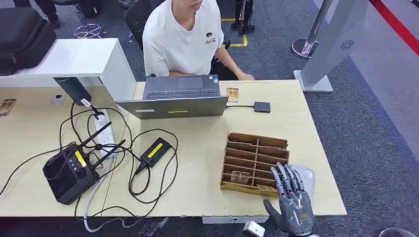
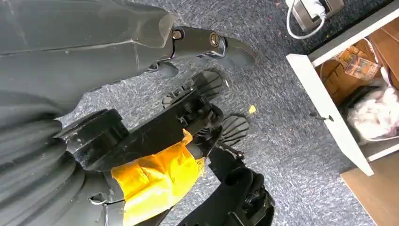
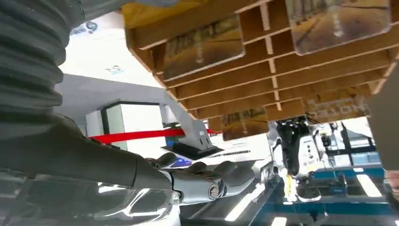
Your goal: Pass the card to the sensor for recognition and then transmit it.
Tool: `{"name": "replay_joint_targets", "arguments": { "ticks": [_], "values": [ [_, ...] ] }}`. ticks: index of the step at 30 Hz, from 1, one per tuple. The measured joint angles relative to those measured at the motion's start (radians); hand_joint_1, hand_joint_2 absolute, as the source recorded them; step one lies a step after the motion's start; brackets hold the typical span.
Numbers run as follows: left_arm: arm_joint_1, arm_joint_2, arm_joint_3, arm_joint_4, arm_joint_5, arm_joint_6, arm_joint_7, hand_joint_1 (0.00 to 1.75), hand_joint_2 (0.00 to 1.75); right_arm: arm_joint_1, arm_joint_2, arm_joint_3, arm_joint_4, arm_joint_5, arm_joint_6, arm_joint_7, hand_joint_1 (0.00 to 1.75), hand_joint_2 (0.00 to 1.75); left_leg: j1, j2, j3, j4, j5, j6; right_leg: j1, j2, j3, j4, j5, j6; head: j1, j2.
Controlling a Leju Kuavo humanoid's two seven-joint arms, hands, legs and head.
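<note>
A wooden slotted rack (image 1: 255, 159) stands on the table's near right part, with cards (image 1: 240, 177) lying in its nearest slots. My right hand (image 1: 293, 198) hovers at the rack's near right corner, fingers spread and straight, holding nothing. In the right wrist view the fingers (image 3: 209, 181) reach out beneath the rack (image 3: 221, 92), where a card (image 3: 202, 47) leans in a slot. A small black sensor (image 1: 262, 106) lies by the laptop on a cable, and another card (image 1: 232, 94) sits to its left. My left hand (image 2: 202, 41) hangs over the carpet with nothing in it.
A person in a white shirt sits behind the grey laptop (image 1: 175, 96). A grey flat object (image 1: 305, 176) lies to the right of the rack. Black devices (image 1: 66, 173), a power strip (image 1: 104, 134) and tangled cables cover the table's left half. A white box (image 1: 74, 61) stands at the back left.
</note>
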Motion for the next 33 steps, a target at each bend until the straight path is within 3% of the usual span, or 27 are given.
{"name": "replay_joint_targets", "arguments": {
  "ticks": [10,23,24,25,33],
  "values": [
    [0.0,0.002,-0.005,0.0,0.002,0.002,0.0,0.0,1.75,-0.013,0.008,-0.053,0.026,0.018,0.0,0.0,0.0,1.75,0.0,0.0,0.0,0.0,0.0,0.0,0.0,0.0,0.0,0.0,0.0,0.0,0.0,0.0],
    [-0.001,0.002,-0.005,0.0,0.001,0.003,0.0,0.0,1.75,-0.021,0.015,-0.063,0.047,0.015,0.0,0.0,0.03,1.75,0.0,0.0,0.0,0.0,0.0,0.0,0.0,0.0,0.0,0.0,0.0,0.0,0.0,0.0],
    [-0.001,0.002,-0.006,0.0,0.0,0.003,0.0,0.0,1.75,-0.021,0.016,-0.063,0.048,0.013,0.0,0.0,1.62,1.75,0.0,0.0,0.0,0.0,0.0,0.0,0.0,0.0,0.0,0.0,0.0,0.0,0.0,0.0],
    [-0.001,0.002,-0.006,0.0,0.0,0.003,0.0,0.0,1.75,-0.021,0.016,-0.063,0.048,0.012,0.0,0.0,1.73,1.75,0.0,0.0,0.0,0.0,0.0,0.0,0.0,0.0,0.0,0.0,0.0,0.0,0.0,0.0],
    [-0.001,0.002,-0.008,0.0,-0.002,0.006,0.0,0.0,1.75,-0.021,0.016,-0.063,0.053,0.008,0.0,0.0,1.75,1.75,0.0,0.0,0.0,0.0,0.0,0.0,0.0,0.0,0.0,0.0,0.0,0.0,0.0,0.0]
  ]
}}
